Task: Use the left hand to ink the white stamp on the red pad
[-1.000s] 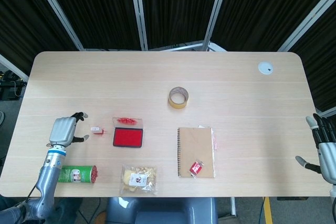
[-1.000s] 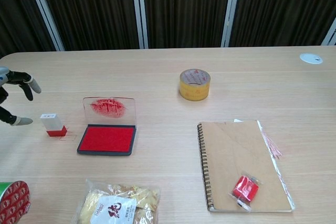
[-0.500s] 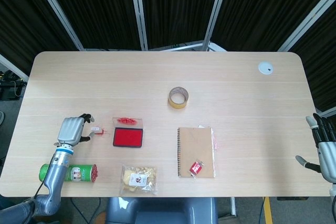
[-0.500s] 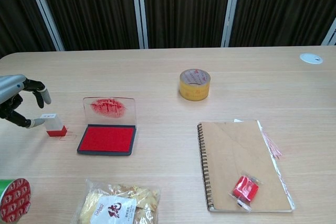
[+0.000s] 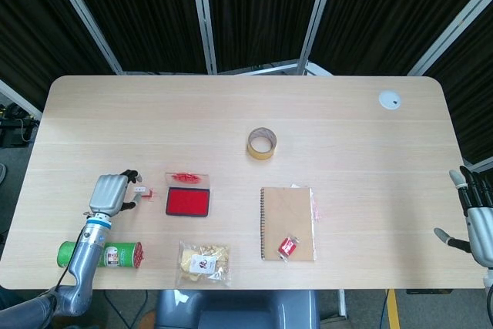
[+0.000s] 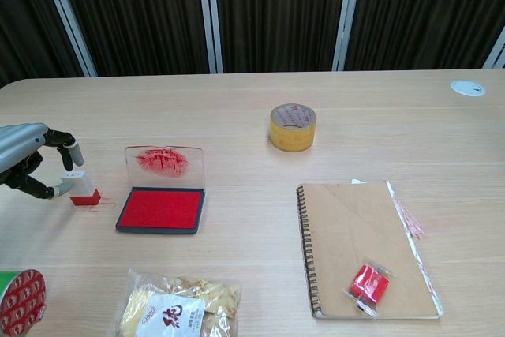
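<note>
While the stamp (image 6: 81, 186) stands upright on the table (image 6: 237, 108), with its long axis vertical, its white top up and its red base down, it is touched by the left hand (image 6: 31, 167) from the left side. The fingers (image 6: 69, 150) are curled around the white body and the thumb is seen low at its side, so the stamp is pinched, but it is not lifted. One second ago this hand was apart from the stamp, further left, with the fingers more spread; since then it has been brought right up to it. The stamp itself has not been moved.

Nearest to the robot, a green can (image 5: 108, 255) is lying on its side and a snack bag (image 6: 175, 311) is lying flat. Just right of the stamp, the pad (image 6: 160, 209) is open, with its clear lid (image 6: 164, 165) raised behind the red ink. Further right, a notebook (image 6: 363, 242) is placed, and a small red packet (image 6: 368, 283) is lying on it. Beyond them a tape roll (image 6: 292, 126) is seen, and a white disc (image 6: 467, 87) is at the far right corner.

The right hand (image 5: 476, 219) is kept at the right table edge, fingers spread, nothing held.
</note>
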`<state>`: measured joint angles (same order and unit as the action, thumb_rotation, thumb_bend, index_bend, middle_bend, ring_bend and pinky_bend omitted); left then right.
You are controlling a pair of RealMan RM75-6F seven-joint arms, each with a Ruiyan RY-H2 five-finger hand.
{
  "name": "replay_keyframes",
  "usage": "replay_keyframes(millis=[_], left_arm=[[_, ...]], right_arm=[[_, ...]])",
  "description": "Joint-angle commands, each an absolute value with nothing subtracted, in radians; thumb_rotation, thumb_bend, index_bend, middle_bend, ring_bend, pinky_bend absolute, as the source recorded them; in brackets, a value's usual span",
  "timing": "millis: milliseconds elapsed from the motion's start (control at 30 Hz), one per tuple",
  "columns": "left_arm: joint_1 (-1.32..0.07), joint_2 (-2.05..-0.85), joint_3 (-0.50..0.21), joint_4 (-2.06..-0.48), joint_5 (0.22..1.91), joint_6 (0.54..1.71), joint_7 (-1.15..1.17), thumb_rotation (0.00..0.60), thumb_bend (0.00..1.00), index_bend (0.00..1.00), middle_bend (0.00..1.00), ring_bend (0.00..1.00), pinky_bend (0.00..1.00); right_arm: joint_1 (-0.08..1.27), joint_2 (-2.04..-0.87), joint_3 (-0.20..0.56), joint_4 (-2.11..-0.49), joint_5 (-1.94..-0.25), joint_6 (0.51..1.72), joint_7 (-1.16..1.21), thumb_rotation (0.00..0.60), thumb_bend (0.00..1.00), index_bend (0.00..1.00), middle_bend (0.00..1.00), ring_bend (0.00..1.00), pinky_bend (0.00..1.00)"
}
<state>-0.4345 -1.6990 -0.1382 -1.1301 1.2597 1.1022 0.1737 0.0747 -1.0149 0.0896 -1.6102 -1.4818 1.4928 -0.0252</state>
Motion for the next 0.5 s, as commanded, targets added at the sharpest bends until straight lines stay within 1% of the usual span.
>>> replay_keyframes(millis=[33,200,500], left_arm=[[-0.435,-1.708,-0.134,-1.118,1.263,1.100,0.166,0.600,0.27,0.41,0.42,0.86,0.89],[-0.438,-1.727,-0.126,-1.080,1.283,1.108,0.144,0.600,0.30,0.42,0.42,0.86,0.89],[-0.442,-1.747,-0.121,-1.035,1.302,1.114,0.109,0.600,0.31,0.42,0.43,0.86,0.89]], right_arm=[[0.075,-1.015,0.089,-1.610,-1.481,1.492,-0.025,0.600,0.00,0.00,0.00,0.00,0.00],[0.076,-1.014,0.090,-1.610,-1.478,1.487,-0.020,0.600,0.00,0.00,0.00,0.00,0.00],[0.077,-1.013,0.090,-1.611,-1.475,1.484,-0.021,0.600,0.00,0.00,0.00,0.00,0.00]])
